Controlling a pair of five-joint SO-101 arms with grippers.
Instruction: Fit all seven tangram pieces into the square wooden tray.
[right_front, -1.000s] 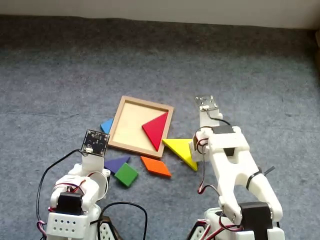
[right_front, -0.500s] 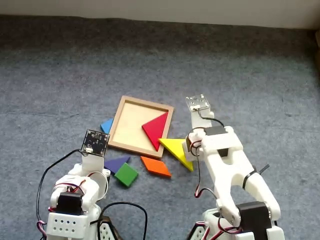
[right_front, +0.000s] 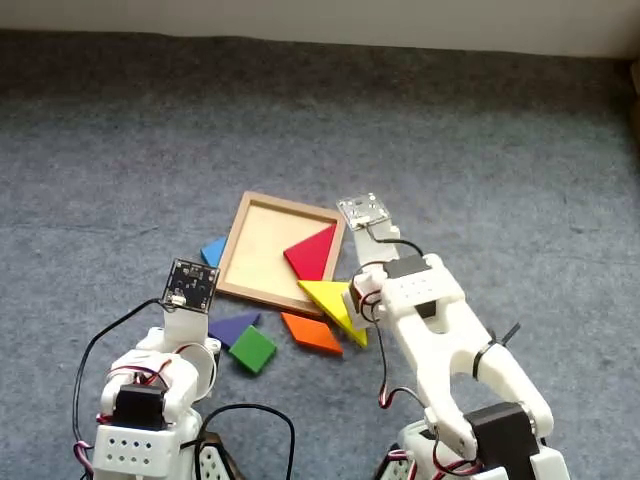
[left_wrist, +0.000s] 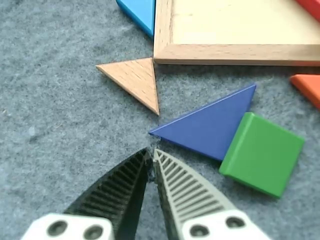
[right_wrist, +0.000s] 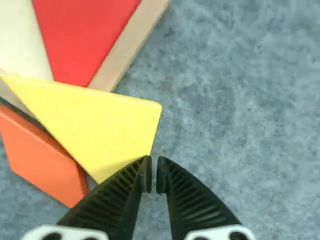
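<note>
The square wooden tray (right_front: 242, 246) holds a red triangle (right_front: 312, 254) in its right part. A yellow triangle (right_front: 330, 302) lies with one tip over the tray's near right corner and close beside the orange parallelogram (right_front: 311, 333). My right gripper (right_wrist: 151, 173) is shut, its tips against the edge of the yellow triangle (right_wrist: 95, 132). My left gripper (left_wrist: 151, 156) is shut and hovers just short of the dark blue triangle (left_wrist: 210, 125). Beside that lie a green square (left_wrist: 261, 152), a plain wood triangle (left_wrist: 134, 80) and a light blue piece (left_wrist: 139, 12).
Everything lies on grey carpet. The right arm (right_front: 430, 310) stretches from the near edge toward the tray's right side. The left arm (right_front: 188, 288) stands near the tray's left corner. Open carpet lies beyond the tray and to both sides.
The right arm has swung left, and the yellow triangle has slid left with it onto the tray's corner and close to the orange piece. The left arm has kept still.
</note>
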